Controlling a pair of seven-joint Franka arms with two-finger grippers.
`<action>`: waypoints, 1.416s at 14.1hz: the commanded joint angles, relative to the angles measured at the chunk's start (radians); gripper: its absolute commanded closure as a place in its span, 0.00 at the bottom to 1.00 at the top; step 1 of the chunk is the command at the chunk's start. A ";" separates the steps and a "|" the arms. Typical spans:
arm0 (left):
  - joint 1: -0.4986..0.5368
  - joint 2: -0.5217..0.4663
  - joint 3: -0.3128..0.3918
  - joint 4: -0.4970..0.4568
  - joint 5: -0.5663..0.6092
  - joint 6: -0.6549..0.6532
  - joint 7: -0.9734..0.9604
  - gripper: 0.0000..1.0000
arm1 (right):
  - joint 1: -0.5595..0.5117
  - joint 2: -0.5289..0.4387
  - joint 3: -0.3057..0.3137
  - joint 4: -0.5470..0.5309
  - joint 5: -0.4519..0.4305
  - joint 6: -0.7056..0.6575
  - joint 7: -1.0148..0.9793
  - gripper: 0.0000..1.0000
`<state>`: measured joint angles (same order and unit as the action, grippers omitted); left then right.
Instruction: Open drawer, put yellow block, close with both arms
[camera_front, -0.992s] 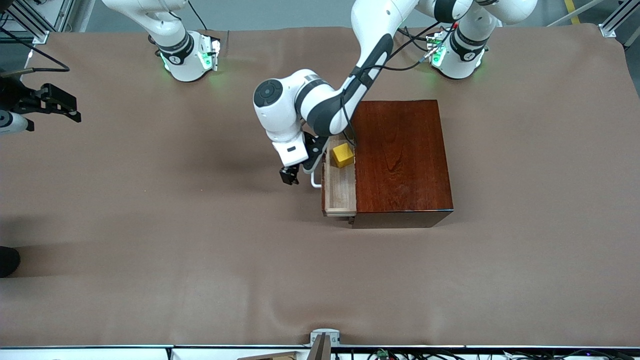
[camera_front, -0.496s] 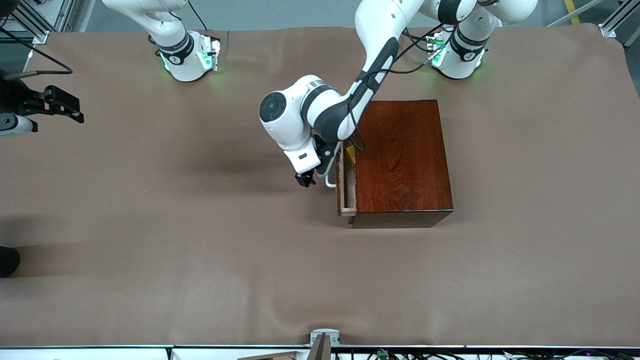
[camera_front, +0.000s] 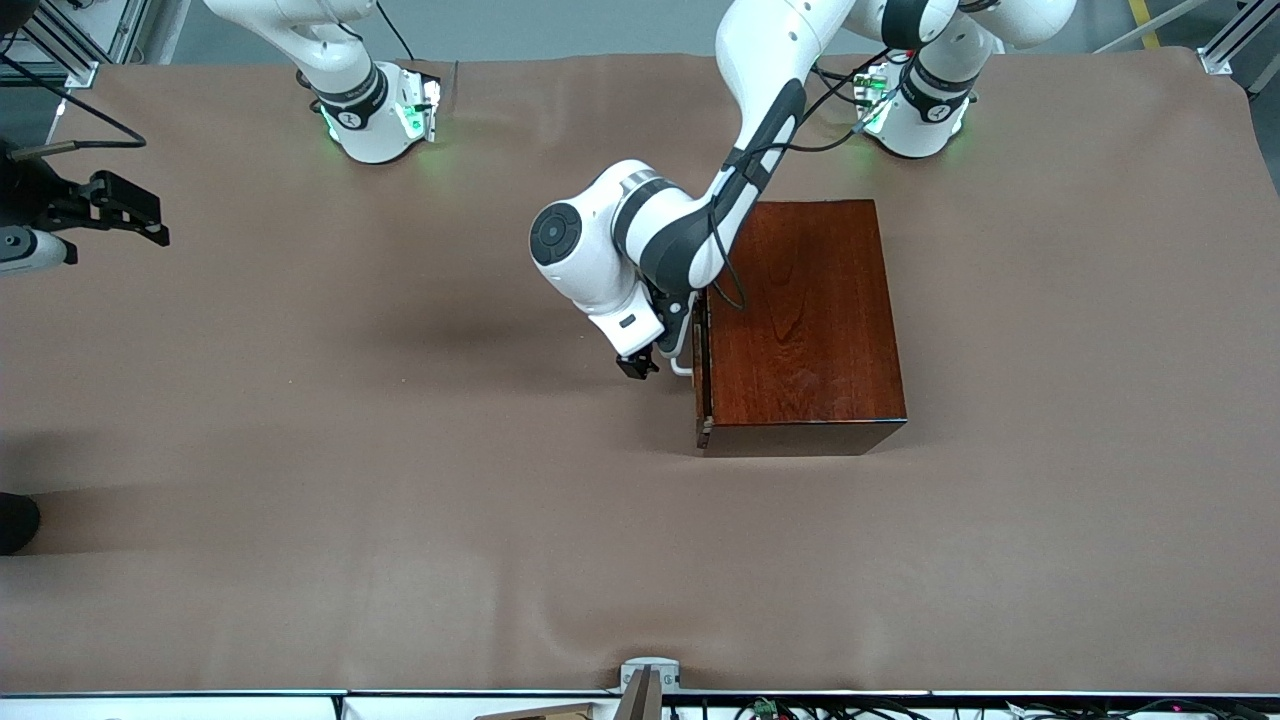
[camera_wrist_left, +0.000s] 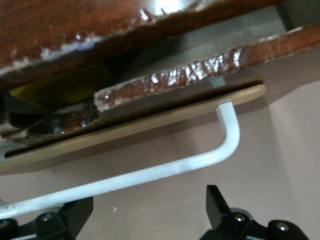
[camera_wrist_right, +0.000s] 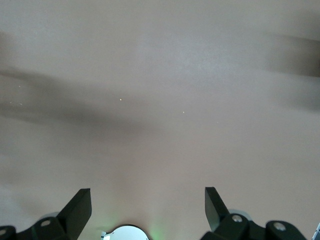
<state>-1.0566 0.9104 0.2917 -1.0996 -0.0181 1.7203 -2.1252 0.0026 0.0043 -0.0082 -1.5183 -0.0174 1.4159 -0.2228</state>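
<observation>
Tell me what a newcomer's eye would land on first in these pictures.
First, the glossy reddish-brown box toward the left arm's end of the table, its drawer pushed almost shut. Next, the left arm bent down in front of it, its open left gripper right at the white handle; a sliver of the yellow block shows through the gap. The right gripper waits open over bare table at the right arm's end.

Yellow block (camera_wrist_left: 60, 87) mostly hidden inside the nearly shut drawer (camera_wrist_left: 150, 112); white handle (camera_wrist_left: 165, 167) cut off at the edge.
</observation>
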 joint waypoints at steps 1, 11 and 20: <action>0.013 -0.018 0.009 -0.023 0.018 -0.053 -0.013 0.00 | 0.008 -0.020 -0.004 -0.025 0.013 0.011 0.007 0.00; 0.001 -0.043 -0.031 -0.005 0.013 0.111 0.086 0.00 | 0.010 -0.020 -0.003 -0.025 0.013 0.012 0.007 0.00; 0.163 -0.379 -0.016 -0.019 0.020 0.050 0.623 0.00 | 0.010 -0.017 -0.003 -0.025 0.013 0.012 0.007 0.00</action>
<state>-0.9454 0.6177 0.2920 -1.0755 -0.0136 1.7974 -1.6144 0.0061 0.0043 -0.0075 -1.5256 -0.0171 1.4173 -0.2227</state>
